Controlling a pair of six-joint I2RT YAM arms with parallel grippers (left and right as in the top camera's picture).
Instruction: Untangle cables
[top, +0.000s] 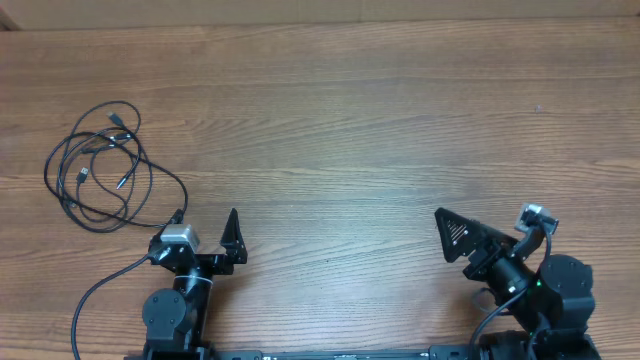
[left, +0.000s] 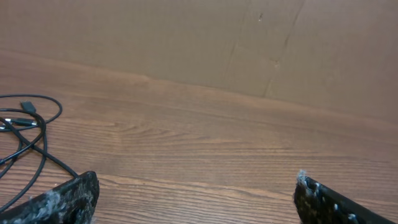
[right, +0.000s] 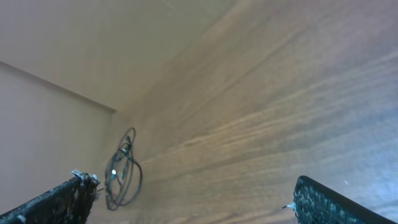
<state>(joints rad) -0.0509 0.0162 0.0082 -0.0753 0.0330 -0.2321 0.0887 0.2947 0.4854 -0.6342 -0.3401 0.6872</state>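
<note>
Left end effector and right end effector sit wide open, empty; cables upper left look light, floppy, so I'd pinch an outer loop.

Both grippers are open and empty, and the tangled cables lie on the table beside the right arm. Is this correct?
No. The overhead view shows the cables close to the left gripper, far from the right gripper. Both grippers are open and empty, as you said.
</note>
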